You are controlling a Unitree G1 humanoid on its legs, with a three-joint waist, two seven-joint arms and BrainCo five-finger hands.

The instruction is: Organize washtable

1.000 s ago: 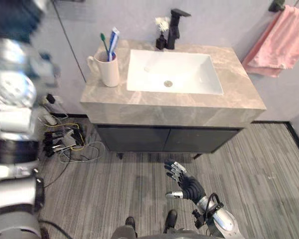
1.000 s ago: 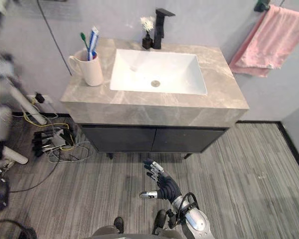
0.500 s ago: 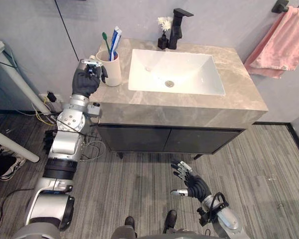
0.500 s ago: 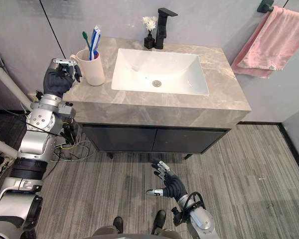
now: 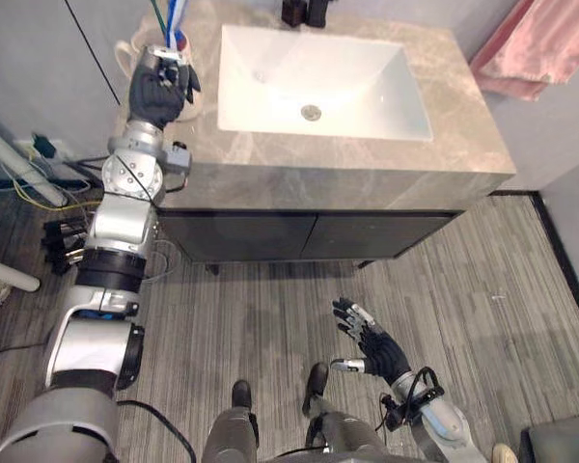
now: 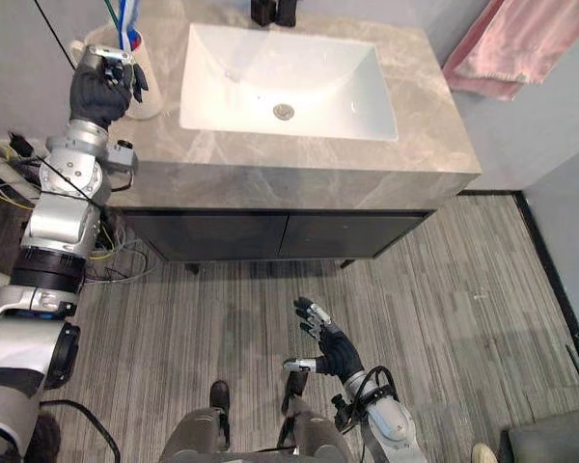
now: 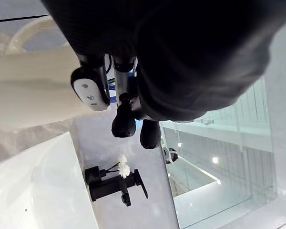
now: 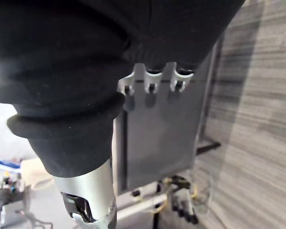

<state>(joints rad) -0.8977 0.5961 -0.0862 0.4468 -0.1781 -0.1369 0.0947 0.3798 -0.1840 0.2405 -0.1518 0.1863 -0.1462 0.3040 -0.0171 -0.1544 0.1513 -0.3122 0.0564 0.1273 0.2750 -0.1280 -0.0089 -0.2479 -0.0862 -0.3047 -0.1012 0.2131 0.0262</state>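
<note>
On my left hand (image 5: 157, 92) the fingers (image 7: 124, 121) curl at the cup (image 7: 28, 95) rim, upper left of the frame on the tabletop (image 5: 347, 178). The wrist view adds the faucet (image 7: 112, 183). My right hand (image 5: 374, 345) spreads its fingers, lower right, above the floor (image 5: 222, 328).

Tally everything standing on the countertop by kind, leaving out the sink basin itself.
mug: 1
toothbrush: 1
toothpaste tube: 1
faucet: 1
flower sprig: 1
Total: 5
</note>
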